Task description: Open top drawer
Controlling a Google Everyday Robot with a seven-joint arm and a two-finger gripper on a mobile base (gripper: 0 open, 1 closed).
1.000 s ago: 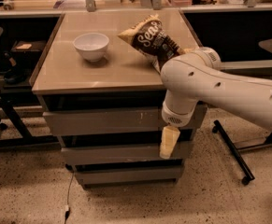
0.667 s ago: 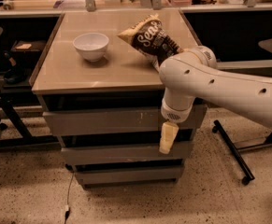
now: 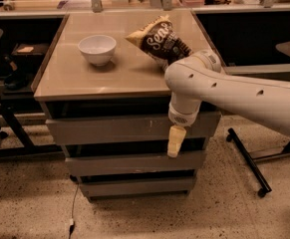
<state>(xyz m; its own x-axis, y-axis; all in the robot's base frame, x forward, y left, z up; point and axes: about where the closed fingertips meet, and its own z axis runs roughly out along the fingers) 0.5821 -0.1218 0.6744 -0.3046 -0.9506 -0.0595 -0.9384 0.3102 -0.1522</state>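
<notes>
1 pale claw (image 3: 175,141) hangs before the flat grey top drawer (image 3: 109,129).

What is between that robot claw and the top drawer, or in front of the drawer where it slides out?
Nothing visible. The gripper hangs before the top drawer, near its right end and lower edge. Only the robot's own arm is in front of it. The bowl and chip bag sit on the cabinet top.

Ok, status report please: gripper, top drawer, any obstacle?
Gripper hangs at lower edge of wide grey top drawer. Drawer looks shut. White bowl, brown snack bag on tabletop.
</notes>
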